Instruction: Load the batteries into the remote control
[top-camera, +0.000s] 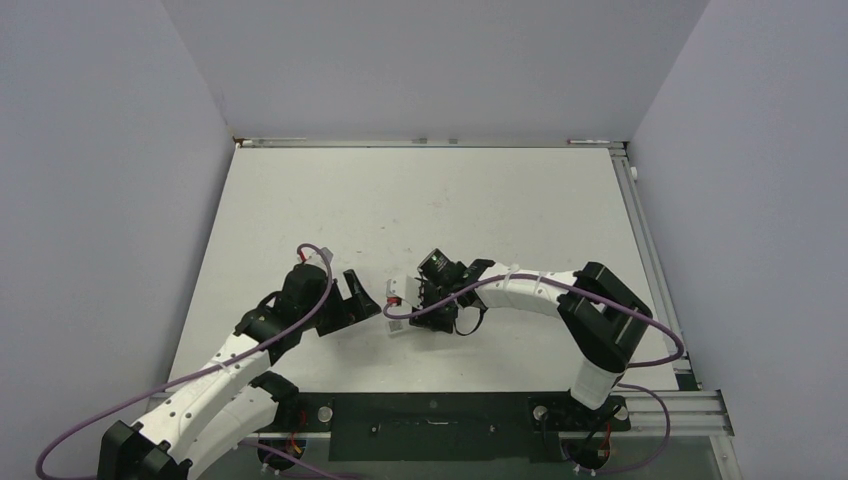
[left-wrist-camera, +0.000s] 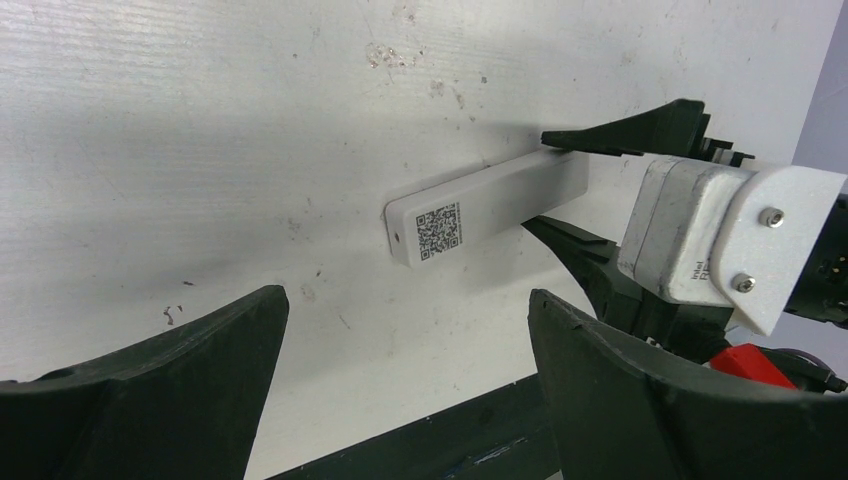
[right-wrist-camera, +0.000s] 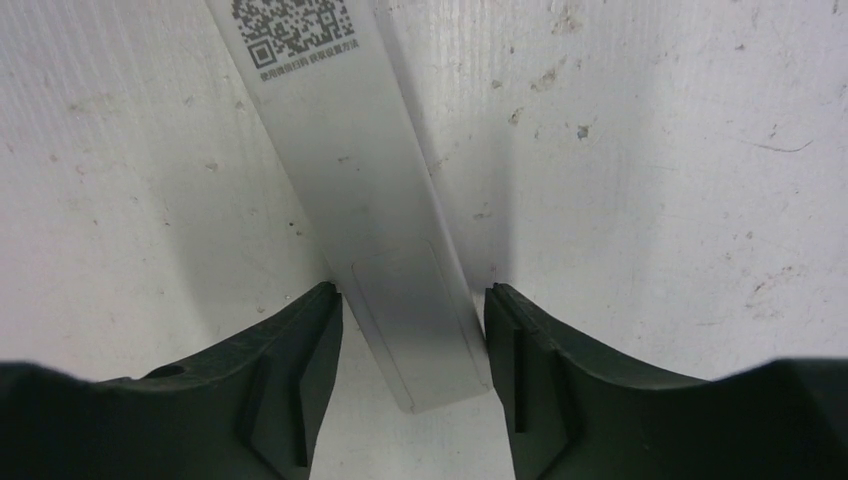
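White plastic remote control (left-wrist-camera: 490, 205): lies flat on the table (top-camera: 450, 200), back side up, with a printed code square at the end toward the left arm.

Battery cover (right-wrist-camera: 400, 330): a faint outline at the opposite end, seated in place; what is inside is hidden.

Batteries: none in any view.

Right gripper (right-wrist-camera: 410, 300): fingers straddle the cover end, one along each long edge. One looks to be touching, but the other side is in shadow, so a firm clamp cannot be confirmed.

Left gripper (left-wrist-camera: 405, 300): jaws spread wide, holding nothing, hovering just beside the code end.

Step in hand, as judged: steadying the remote so the cover can come off.

Handling note: squeeze squarely on the long edges, keep pressure off the cover itself, and leave its sliding path free for the other arm.
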